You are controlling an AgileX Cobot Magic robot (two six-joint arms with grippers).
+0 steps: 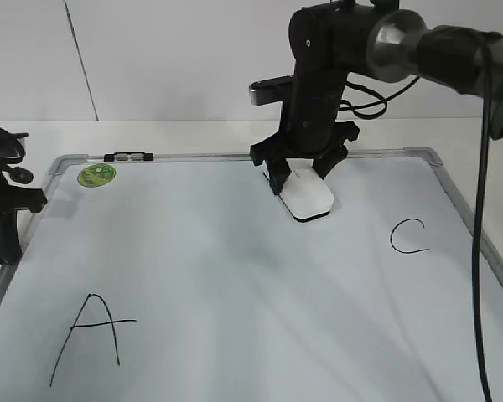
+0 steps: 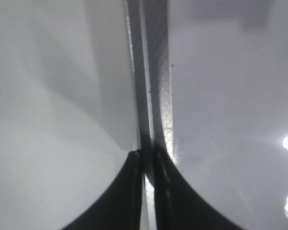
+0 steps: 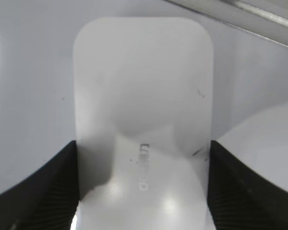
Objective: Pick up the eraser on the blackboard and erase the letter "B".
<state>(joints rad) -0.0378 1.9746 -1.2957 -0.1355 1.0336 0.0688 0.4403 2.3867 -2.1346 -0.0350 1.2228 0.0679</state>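
We see the right gripper [image 1: 306, 177] closed on the eraser [image 1: 308, 196], its fingers [image 3: 43, 191] pressed against both long sides — the white block rests flat on the blackboard [image 1: 235, 276], toward twelve o'clock of the board's centre, near the top frame. No "B" shows on the board; the black "A" [image 1: 92, 335] sits at about seven o'clock and the "C" [image 1: 407, 236] at three. The left gripper [image 2: 148, 191] hangs over the board's left frame edge at nine o'clock — its fingers nearly meet, holding nothing. A green sticker [image 1: 95, 175] marks the ten o'clock corner.
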